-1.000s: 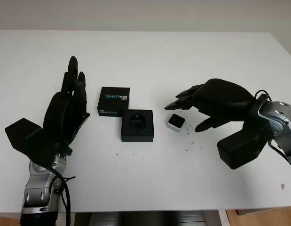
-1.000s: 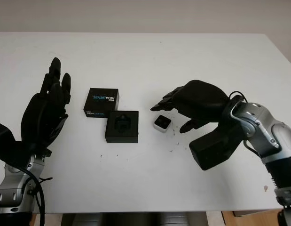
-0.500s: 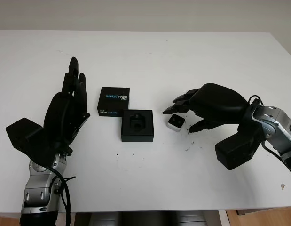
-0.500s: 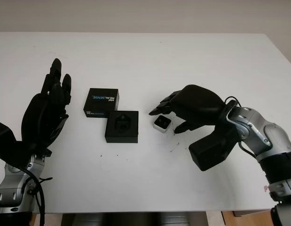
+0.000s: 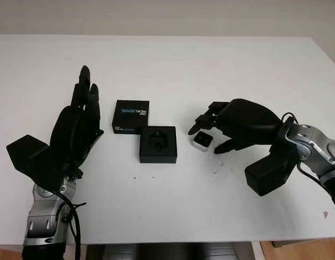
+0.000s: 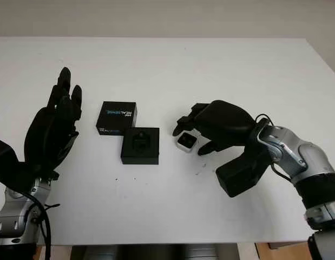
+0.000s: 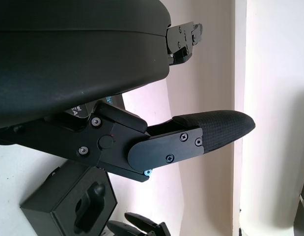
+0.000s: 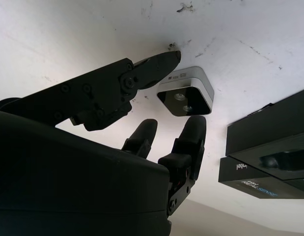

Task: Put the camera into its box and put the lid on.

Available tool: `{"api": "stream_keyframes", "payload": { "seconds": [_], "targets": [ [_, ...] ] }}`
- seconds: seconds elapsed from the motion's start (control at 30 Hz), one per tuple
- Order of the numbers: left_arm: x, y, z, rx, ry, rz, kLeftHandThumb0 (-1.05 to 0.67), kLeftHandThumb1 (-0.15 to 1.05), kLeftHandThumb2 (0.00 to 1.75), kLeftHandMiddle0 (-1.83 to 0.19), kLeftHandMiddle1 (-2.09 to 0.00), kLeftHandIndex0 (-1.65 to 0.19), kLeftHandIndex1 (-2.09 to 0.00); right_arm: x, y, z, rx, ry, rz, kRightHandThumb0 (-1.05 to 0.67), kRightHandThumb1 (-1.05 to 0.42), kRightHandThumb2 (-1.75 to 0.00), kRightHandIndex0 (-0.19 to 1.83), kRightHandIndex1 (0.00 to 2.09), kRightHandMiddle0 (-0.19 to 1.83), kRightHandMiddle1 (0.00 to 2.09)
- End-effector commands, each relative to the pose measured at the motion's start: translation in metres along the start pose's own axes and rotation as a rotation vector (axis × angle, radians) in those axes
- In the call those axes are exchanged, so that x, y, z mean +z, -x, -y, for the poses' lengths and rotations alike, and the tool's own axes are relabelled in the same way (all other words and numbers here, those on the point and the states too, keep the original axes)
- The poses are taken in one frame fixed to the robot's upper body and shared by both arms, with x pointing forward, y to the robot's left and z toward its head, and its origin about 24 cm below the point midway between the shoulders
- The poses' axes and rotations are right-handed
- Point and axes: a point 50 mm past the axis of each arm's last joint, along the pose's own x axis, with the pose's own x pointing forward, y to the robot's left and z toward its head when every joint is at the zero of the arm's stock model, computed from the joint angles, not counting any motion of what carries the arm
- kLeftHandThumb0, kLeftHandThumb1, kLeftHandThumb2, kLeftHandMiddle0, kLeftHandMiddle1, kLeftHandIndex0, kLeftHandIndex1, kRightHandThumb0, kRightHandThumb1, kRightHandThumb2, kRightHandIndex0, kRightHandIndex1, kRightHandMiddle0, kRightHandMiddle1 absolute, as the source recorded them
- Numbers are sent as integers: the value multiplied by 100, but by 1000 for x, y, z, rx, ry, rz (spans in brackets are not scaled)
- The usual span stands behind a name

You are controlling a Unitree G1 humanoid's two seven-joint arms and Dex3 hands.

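Note:
The small silver camera (image 5: 202, 141) lies on the white table (image 5: 172, 65), lens side up, just right of the open black box (image 5: 158, 144). The black lid (image 5: 131, 116), printed REALSENSE, sits beside the box's far left corner. My right hand (image 5: 207, 138) is lowered over the camera, with two fingers (image 8: 191, 132) close on one side and the thumb (image 8: 152, 66) at the other; the camera stays on the table. My left hand (image 5: 78, 127) is open, raised upright left of the lid.
Small dark specks (image 5: 217, 169) mark the table near the right hand. The table's near edge (image 5: 172, 241) runs along the bottom of the head views.
My right hand has slid left and lowered over the camera, its fingers and thumb curling in on both sides. The camera, box, lid and left hand have not moved.

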Motion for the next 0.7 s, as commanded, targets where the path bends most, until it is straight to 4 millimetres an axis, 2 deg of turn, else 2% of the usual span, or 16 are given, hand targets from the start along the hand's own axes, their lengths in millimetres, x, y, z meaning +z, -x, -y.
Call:
{"api": "stream_keyframes", "payload": {
  "seconds": [0.0,0.67],
  "targets": [
    [5,-1,-1,-9,-7,23,-84,105,67,19,0,19,0,1,-3,3,-16,13,18,-32,-86,-5,29,89,29,85],
    [4,0,-1,-1,-1,24,-84,105,66,19,0,19,0,-3,-9,-4,7,30,-8,-31,-91,-6,38,98,40,97]
  ]
}}
